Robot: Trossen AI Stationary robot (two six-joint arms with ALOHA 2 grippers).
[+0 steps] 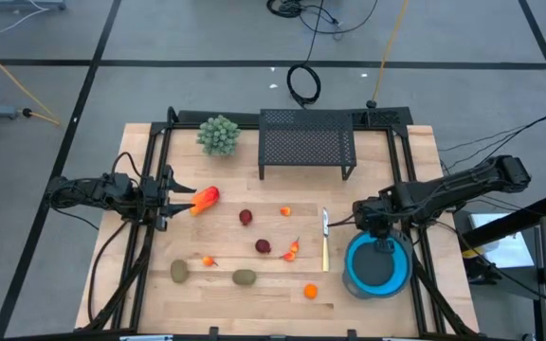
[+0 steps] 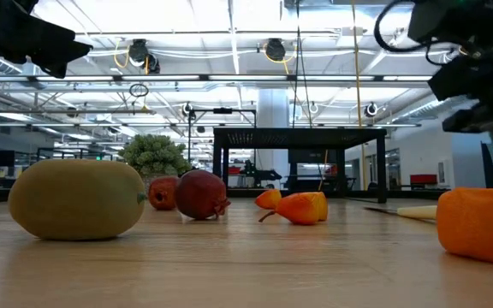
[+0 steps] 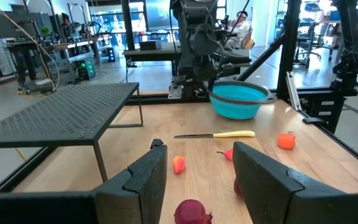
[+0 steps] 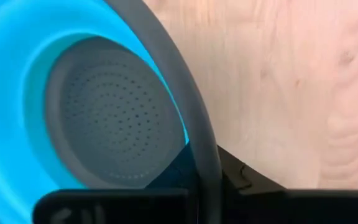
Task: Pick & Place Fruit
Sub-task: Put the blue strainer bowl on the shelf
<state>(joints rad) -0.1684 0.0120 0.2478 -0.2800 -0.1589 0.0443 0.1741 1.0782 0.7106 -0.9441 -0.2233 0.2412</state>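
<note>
1. The left gripper (image 1: 180,199) is hovering at the left edge of the table (image 1: 415,152), with the orange-red mango (image 1: 205,198) lying on the wood below. The high view shows the mango in line with the fingers, which are standing partly apart, but they are not gripping it.
2. The right gripper (image 1: 379,248) is hanging over the blue bowl (image 1: 354,275) at the table's right front, its fingers closed on the bowl's grey rim (image 4: 185,118), as the right wrist view shows.
3. The remaining fruit is lying loose on the wood: two dark red round ones (image 1: 245,217) near the middle, small orange pieces (image 1: 285,211) scattered about, two brownish-green ovals (image 1: 244,277) towards the front, and an orange chunk (image 1: 311,292) close to the bowl.
4. A knife (image 1: 325,237) is lying between the fruit and the bowl; a bushy green plant (image 1: 218,134) and a black mesh stand (image 1: 306,142) are sitting at the back.
5. These toys are probably light, hard and smooth, so the round ones are likely to roll or squirt out of a pinch.
6. Taking each across its widest middle looks safest; the ovals are best gripped across the short axis, and the tiny orange pieces are asking for a careful, centred close.
</note>
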